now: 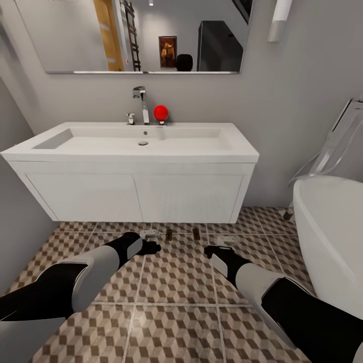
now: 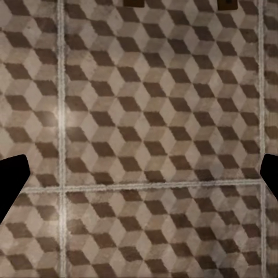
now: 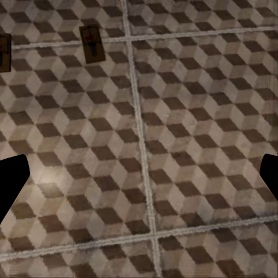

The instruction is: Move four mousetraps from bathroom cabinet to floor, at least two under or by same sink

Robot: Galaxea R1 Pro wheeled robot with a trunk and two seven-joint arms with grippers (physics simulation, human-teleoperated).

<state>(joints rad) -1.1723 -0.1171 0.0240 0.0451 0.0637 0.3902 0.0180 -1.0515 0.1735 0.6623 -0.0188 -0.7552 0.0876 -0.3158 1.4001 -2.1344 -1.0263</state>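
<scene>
Sink [image 1: 146,141]: basin empty; red ball [image 1: 161,112] beside tap.
Mousetraps [image 1: 169,234]: on bathroom floor [image 1: 176,282], just before the vanity.
Left end effector [image 1: 153,247]: wide, empty.
Right end effector [image 1: 210,250]: wide, empty.
Writing: none legible.

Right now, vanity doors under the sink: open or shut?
Shut. In the head view both flat fronts of the white vanity under the sink sit flush, with a thin vertical seam between them and no gap or interior visible.

Grey walls [image 1: 297,101], perhaps a bathtub [image 1: 333,237]
</scene>
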